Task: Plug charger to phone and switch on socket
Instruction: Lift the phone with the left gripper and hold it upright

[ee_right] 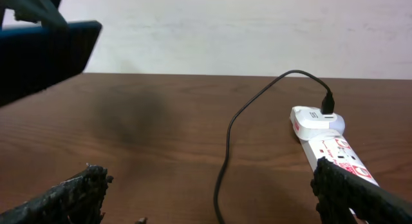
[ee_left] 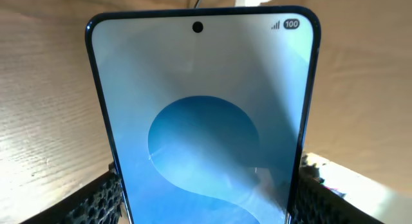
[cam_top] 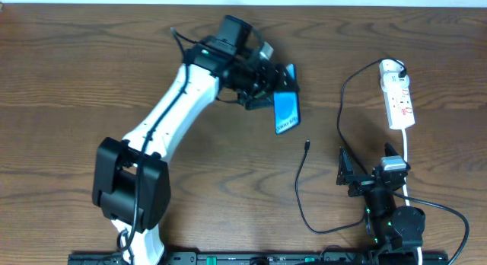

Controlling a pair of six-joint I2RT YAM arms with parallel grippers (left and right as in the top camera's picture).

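The phone (cam_top: 287, 110), with a bright blue screen, hangs above the table, and my left gripper (cam_top: 268, 94), part open, holds its lower sides. It fills the left wrist view, where the phone (ee_left: 203, 114) stands upright between the black pads (ee_left: 96, 201). Its dark edge (ee_right: 45, 53) shows at the top left of the right wrist view. The charger (cam_top: 298, 181) loops over the table with its connector tip (cam_top: 307, 144) lying free. Its plug (cam_top: 401, 67) sits in the far end of the white socket (cam_top: 399, 97). My right gripper (cam_top: 364, 172) stands open over the cable (ee_right: 228, 140), with the socket (ee_right: 328, 143) by its right finger.
The wooden table (cam_top: 91, 82) runs to a pale wall (ee_right: 225, 31) at the back. The socket's white cord (cam_top: 407, 154) runs down past my right arm. A black rail (cam_top: 228, 257) lines the front edge.
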